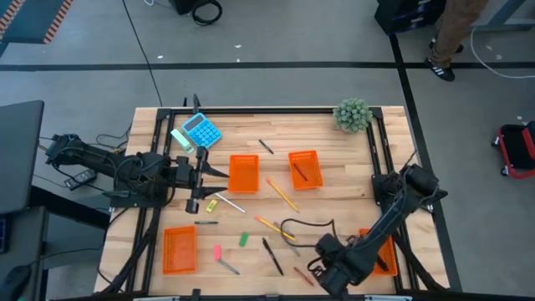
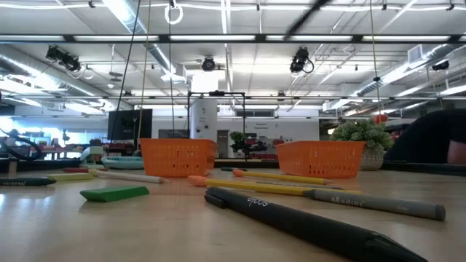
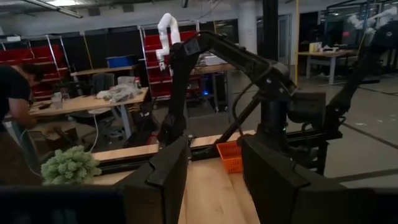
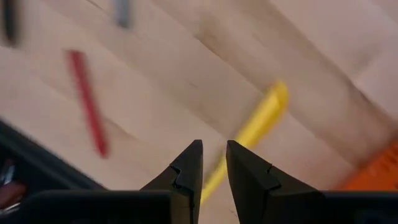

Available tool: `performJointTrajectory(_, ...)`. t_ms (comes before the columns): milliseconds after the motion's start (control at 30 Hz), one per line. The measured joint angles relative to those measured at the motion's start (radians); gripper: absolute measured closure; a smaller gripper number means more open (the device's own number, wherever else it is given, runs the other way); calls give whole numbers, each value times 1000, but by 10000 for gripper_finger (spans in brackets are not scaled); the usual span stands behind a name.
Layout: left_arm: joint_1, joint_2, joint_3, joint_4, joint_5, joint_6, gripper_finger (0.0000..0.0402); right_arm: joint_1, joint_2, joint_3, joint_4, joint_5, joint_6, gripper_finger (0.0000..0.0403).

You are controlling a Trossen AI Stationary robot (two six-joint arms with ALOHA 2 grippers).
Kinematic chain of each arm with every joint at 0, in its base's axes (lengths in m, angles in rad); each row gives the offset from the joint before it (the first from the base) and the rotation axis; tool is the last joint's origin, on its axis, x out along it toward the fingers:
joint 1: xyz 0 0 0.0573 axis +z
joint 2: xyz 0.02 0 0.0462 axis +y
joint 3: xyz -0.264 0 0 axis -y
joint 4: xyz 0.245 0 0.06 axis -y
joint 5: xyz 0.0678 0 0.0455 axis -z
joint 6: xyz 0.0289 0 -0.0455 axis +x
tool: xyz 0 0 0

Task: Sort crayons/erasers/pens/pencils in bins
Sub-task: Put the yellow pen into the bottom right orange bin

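Right gripper (image 4: pixel 213 144): low over the table (image 1: pixel 334 146) close to its near edge, right of the middle; fingers a narrow gap apart, nothing between them.
Under it: a yellow stick (image 4: pixel 261 118) lies on the wood just beyond the fingertips, not gripped; whether it is a pen or a pencil cannot be told.
Beside it: a red stick (image 4: pixel 87 102) lies apart from the yellow one, and a corner of an orange bin (image 4: pixel 379 168) shows close by.
Right arm: it reaches from the table's right edge over the near-right bin (image 1: pixel 378 251) and hides part of it.
Left gripper (image 3: pixel 214 146): held above the table near its left edge, level and pointing across the surface; fingers spread, empty.
Ahead of it: the middle bin (image 1: pixel 243 173), just beyond the fingertips, near the table's centre.
Other bins: one right of the middle bin (image 1: pixel 305 169), with a dark red stick (image 1: pixel 301 171) in it; one at the near-left corner (image 1: pixel 179 249).
Erasers: yellow (image 1: pixel 211 203), green (image 1: pixel 243 239) and pink (image 1: pixel 217 250), all loose on the wood between the middle bin and the near edge.
Pencils: one (image 1: pixel 282 194) slants between the two central bins; another (image 1: pixel 274 226) lies nearer the near edge.
Pens: black ones lie toward the far edge (image 1: pixel 266 146) and by the near edge (image 1: pixel 272 256).
Far edge: a blue calculator (image 1: pixel 201 130) toward the left, a small green plant (image 1: pixel 352 114) toward the right corner.
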Motion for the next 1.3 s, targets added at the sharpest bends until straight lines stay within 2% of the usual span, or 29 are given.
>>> performJointTrajectory(167, 0, 0, 0, 9, 0, 34, 239, 20, 0, -75, 69, -94, 82, 324)
performJointTrajectory(267, 0, 0, 0, 15, 0, 36, 239, 16, 0, -97, 106, -95, 83, 324)
performJointTrajectory(800, 0, 0, 0, 15, 0, 54, 239, -21, 0, -102, 76, -80, 13, 323)
performJointTrajectory(1000, 0, 0, 0, 15, 0, 53, 239, -28, 0, -117, 95, -80, -18, 297)
performJointTrajectory(1167, 0, 0, 0, 15, 0, 53, 239, -37, 0, -203, 187, -94, 6, 269)
performJointTrajectory(1300, 0, 0, 0, 14, 0, 54, 239, -47, -10, -251, 238, -128, 14, 263)
